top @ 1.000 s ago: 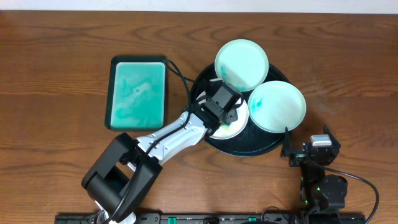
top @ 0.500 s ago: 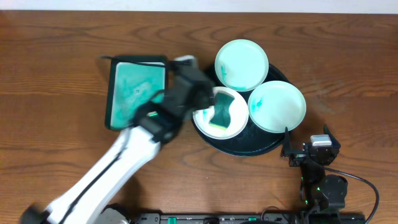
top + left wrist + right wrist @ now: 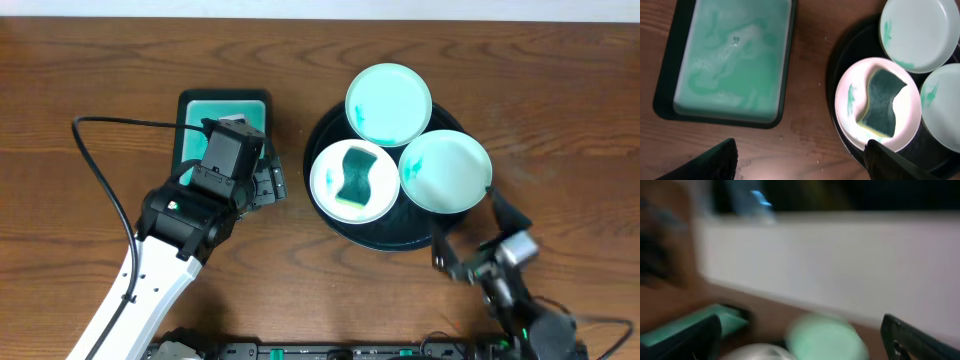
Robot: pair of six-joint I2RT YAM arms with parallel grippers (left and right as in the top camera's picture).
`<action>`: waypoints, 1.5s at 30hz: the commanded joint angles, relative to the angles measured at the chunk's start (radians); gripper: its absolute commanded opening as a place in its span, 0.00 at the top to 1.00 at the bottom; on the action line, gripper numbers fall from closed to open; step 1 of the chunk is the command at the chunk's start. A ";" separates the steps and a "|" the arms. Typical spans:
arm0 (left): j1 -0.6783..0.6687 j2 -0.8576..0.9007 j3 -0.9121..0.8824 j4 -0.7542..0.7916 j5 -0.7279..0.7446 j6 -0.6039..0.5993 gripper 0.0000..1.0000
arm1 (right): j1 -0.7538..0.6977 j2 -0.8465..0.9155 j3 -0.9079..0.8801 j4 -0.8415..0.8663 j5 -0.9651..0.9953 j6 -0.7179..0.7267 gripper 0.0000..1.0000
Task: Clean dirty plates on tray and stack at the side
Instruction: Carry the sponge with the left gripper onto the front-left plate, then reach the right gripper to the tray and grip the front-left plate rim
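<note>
Nearest my end of the brown wooden table (image 3: pixel 80 80), the right gripper (image 3: pixel 470 236) hung just off the near right rim of the large round black tray (image 3: pixel 400 238), its two dark fingers spread wide with nothing between them; its own camera was too blurred to tell me more. The left gripper (image 3: pixel 800 164) hovered over bare wood between the tray and the teal rectangular dish of foamy green liquid (image 3: pixel 735 60), jaws apart and holding nothing. On the tray, the near left small white round plate (image 3: pixel 325 182) carried a dark green wavy sponge with a yellow underside (image 3: pixel 354 175) lying flat across its middle, with a teal smear beside it. To its right sat a second pale-mint plate (image 3: pixel 446 171), overhanging the tray's right rim. Farthest from me, the third pale-mint plate (image 3: pixel 388 103) lay over the tray's back rim, teal streaks along its left side. All three plates were on the tray, none stacked.
</note>
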 commanded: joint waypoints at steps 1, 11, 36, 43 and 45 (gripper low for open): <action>0.004 0.004 -0.002 -0.004 -0.006 0.021 0.18 | 0.016 -0.007 -0.001 0.305 -0.243 0.330 0.01; 0.004 0.004 -0.003 -0.005 -0.006 0.021 0.18 | 0.015 0.014 0.240 0.612 0.280 0.328 0.01; 0.004 0.004 -0.003 0.002 -0.006 0.021 0.18 | 0.095 1.266 1.466 -1.627 -0.050 -0.040 0.01; 0.004 0.004 -0.003 0.003 -0.006 0.021 0.18 | 0.244 1.488 1.360 -1.614 0.131 0.089 0.08; 0.004 0.004 -0.003 0.003 -0.006 0.021 0.18 | 0.260 1.516 1.326 -1.568 0.147 0.116 0.11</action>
